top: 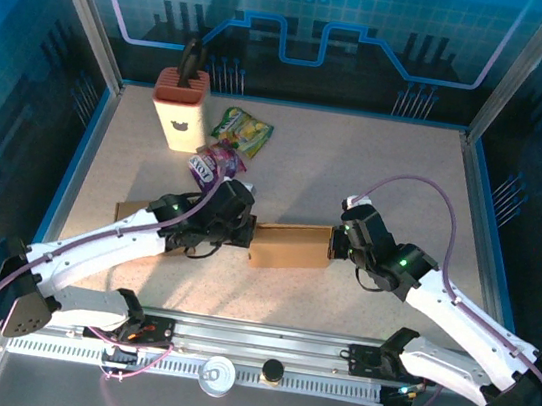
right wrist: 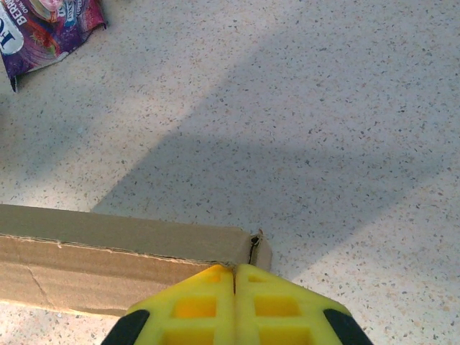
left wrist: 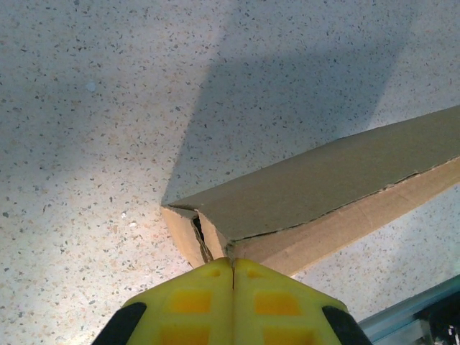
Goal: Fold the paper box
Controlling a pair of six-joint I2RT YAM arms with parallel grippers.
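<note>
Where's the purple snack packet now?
The purple packet lies left of centre in the top view, between the green packet and the paper box, right of the knife block.

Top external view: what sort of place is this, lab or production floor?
Probably a lab robot cell or demo booth, not a production floor: an aluminium-framed enclosure with blue printed panels, a speckled table, and loose props, a knife block and snack packets.
</note>
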